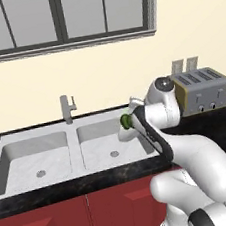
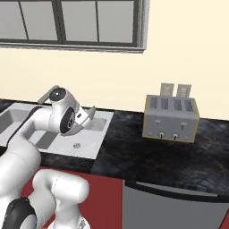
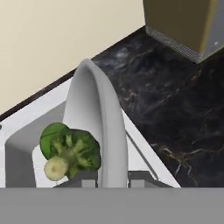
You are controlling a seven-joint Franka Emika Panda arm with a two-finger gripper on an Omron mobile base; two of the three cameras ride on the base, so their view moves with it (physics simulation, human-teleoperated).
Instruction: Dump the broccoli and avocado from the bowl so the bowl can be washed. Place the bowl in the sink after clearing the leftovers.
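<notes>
Gripper (image 3: 113,178) clamped on rim of bowl (image 3: 98,127), bowl tipped on edge above right basin of sink (image 1: 50,158). Broccoli (image 3: 70,151) against bowl's inner face, stem toward camera. Beyond: black counter (image 3: 175,113), toaster (image 1: 203,90) at wall.

no text, label, brand, number or sign can be read anywhere in these pictures. the toaster (image 2: 171,118), off to the side of the claw, carries only plain knobs and buttons on its front (nothing printed beside them can be made out), and the bowl (image 3: 98,127) clamped between the claw's tips is bare.
</notes>
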